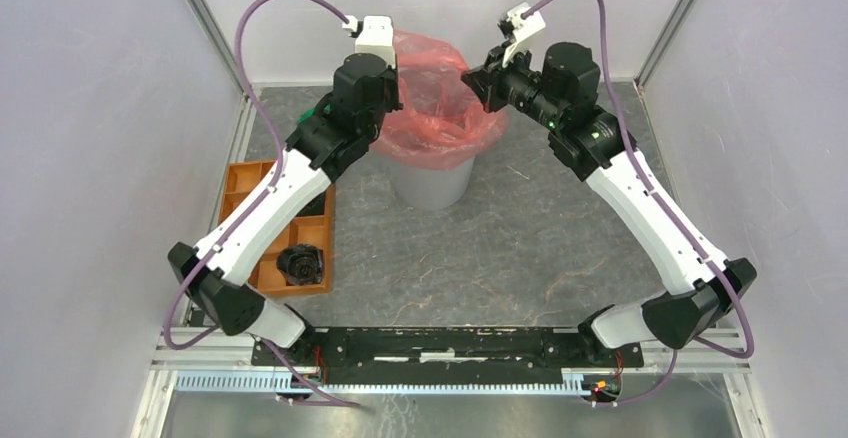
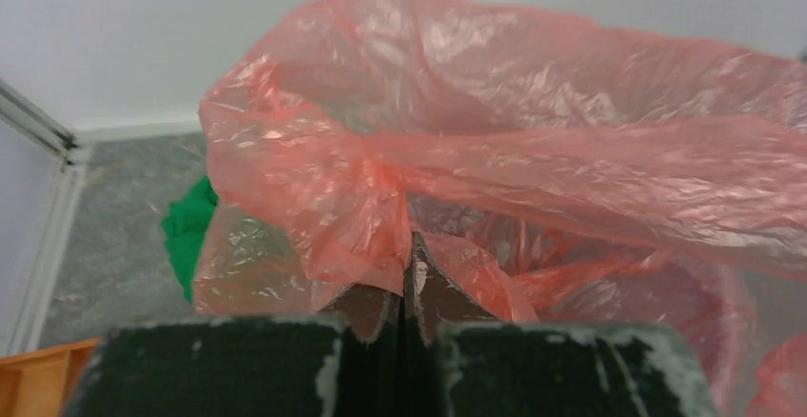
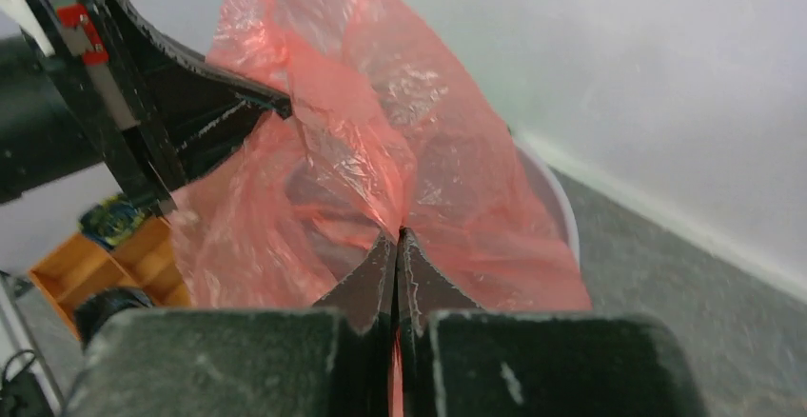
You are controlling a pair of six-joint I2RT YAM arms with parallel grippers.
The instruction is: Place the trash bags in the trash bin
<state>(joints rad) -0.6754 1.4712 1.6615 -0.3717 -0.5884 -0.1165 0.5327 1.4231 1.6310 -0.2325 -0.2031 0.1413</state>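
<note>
Two tools pinch the trash bag (image 1: pixel 435 98) at the mouth of the trash bin (image 1: pixel 432 186)

Only the top view shows the bin's grey wall standing on the table (image 1: pixel 500 258). The bag's film laps over the rim and bulges up above it, and an orange tray (image 1: pixel 303 230) lies well to the left. The left wrist view shows a green cloth (image 2: pixel 187 231) beyond the bag. The right wrist view adds a pale stretch of rim and the left tool (image 3: pixel 274 103) at the bag's far side. The left tool's fingers are pressed together, with a fold of red film caught at their tips. The right tool (image 3: pixel 398 241) is likewise closed, with film nipped between its fingers.
</note>
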